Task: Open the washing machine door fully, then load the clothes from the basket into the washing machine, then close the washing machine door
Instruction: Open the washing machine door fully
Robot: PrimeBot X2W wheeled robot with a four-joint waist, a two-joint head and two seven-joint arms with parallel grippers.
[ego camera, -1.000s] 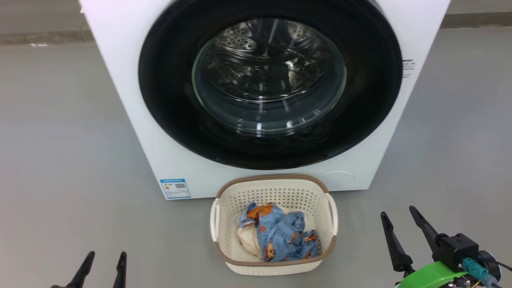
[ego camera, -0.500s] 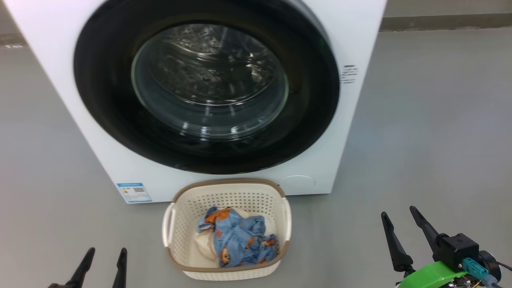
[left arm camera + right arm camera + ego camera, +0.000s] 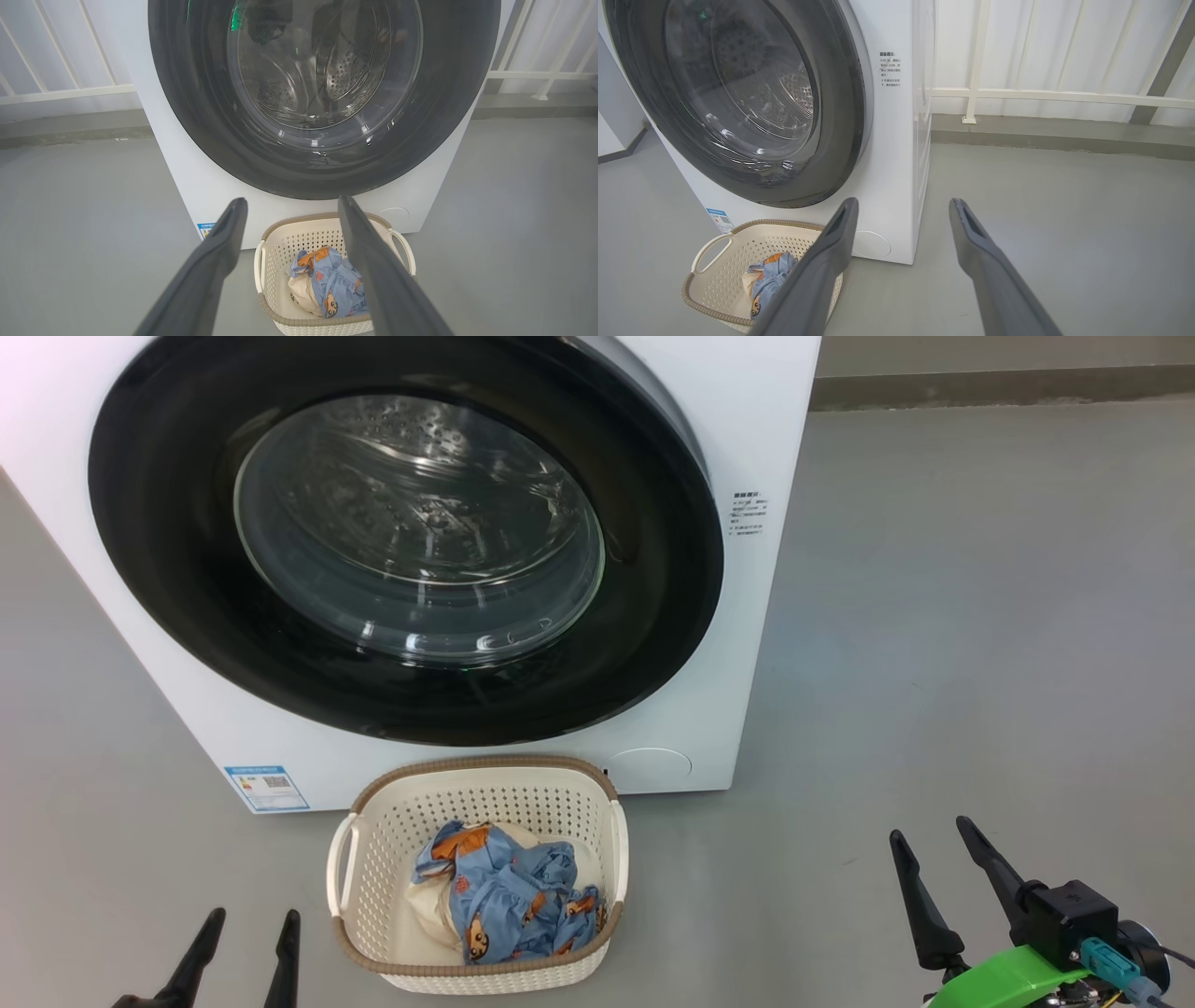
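Washing machine door [image 3: 159,569] closed against white washing machine [image 3: 766,429], basket [image 3: 481,767] on grey floor [image 3: 934,616] just before it, clothes [image 3: 509,896] heaped inside basket, left gripper [image 3: 254,917] spread wide holding nothing, right gripper [image 3: 929,829] likewise, both apart from basket

The right gripper [image 3: 929,829] is a pair of long, slim, matt-black fingers [image 3: 920,905] that taper to blunt points and widen toward a square black housing block [image 3: 1069,910]. Beneath the block sit a bright green curved plastic shell [image 3: 999,980], a teal plug connector [image 3: 1106,959] with a pale grey tip, a round black cap [image 3: 1146,943] and a thin dark cable [image 3: 1174,955]. The left gripper [image 3: 254,919] has the same two tapered black fingers; seen close from the wrist cameras the fingers are dark grey, flat-sided wedges, those of the right gripper with a shallow recessed slot near the tip
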